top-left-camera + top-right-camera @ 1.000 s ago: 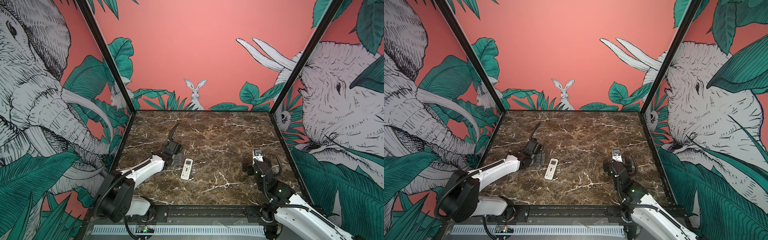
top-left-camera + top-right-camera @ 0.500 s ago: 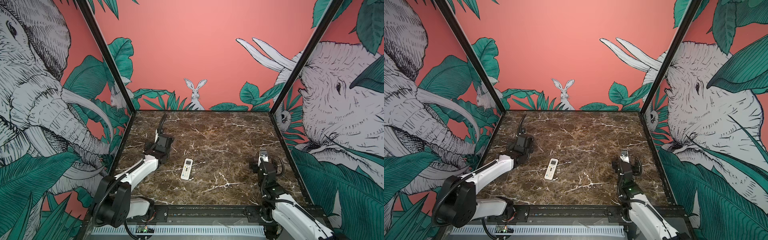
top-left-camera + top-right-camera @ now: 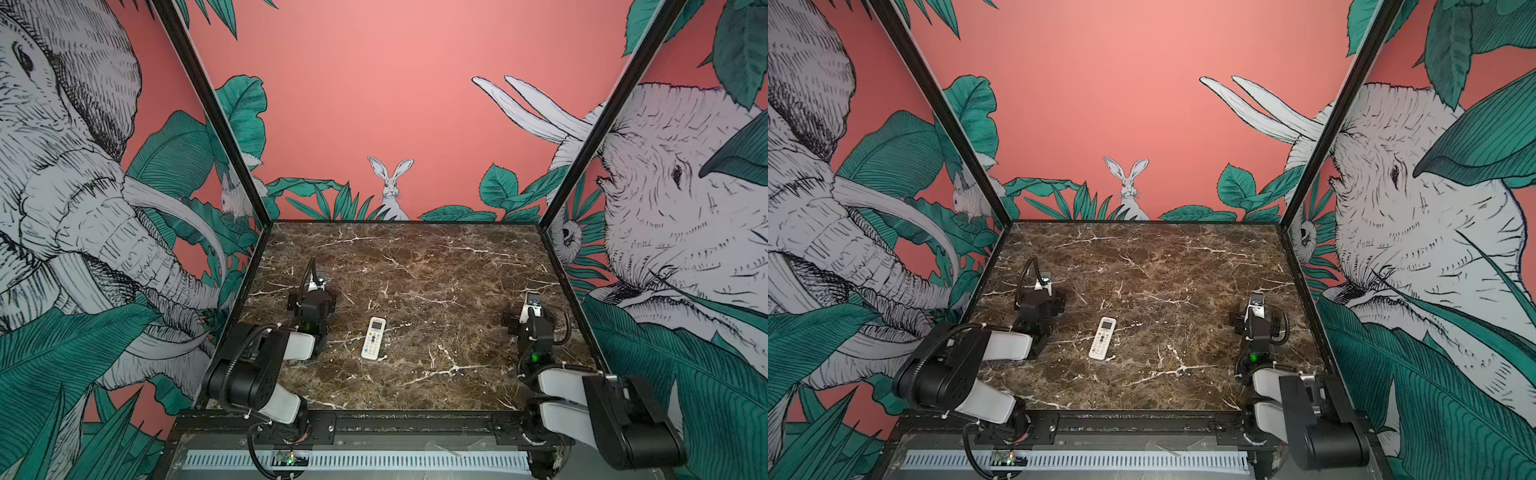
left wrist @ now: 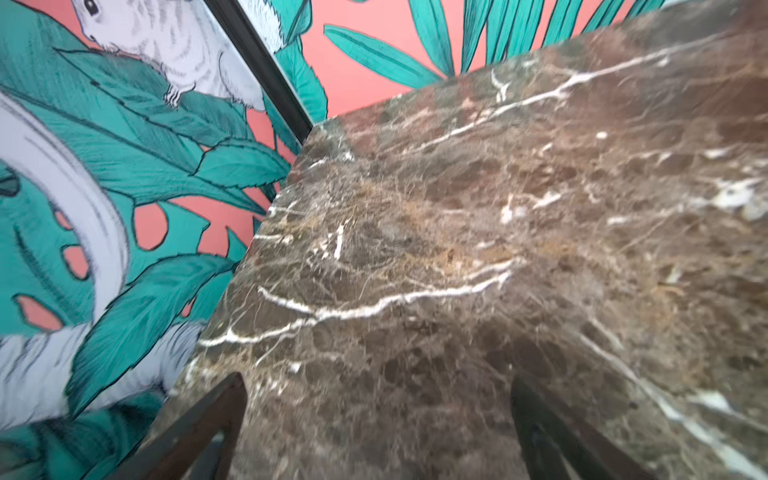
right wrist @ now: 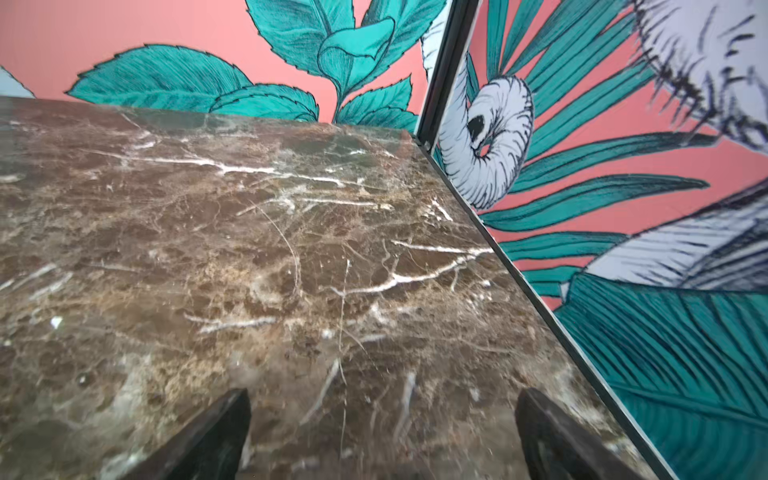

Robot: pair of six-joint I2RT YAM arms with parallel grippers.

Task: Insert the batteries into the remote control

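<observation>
Both arms have drawn back from the middle since a second ago. The left arm [image 3: 266, 374] now sits folded at the near left corner and the right arm [image 3: 536, 332] is tucked by the near right edge, while the remote control [image 3: 373, 344] lies where it lay. It rests flat on the brown marble surface [image 3: 415, 257], buttons up, between the arms, closer to the left one and touching neither. Its small screen end points toward the back wall. Left jaws, in the slightly blurred left wrist view, stand spread wide over bare marble near the left wall. Right jaws stand equally wide apart beside the right wall.
</observation>
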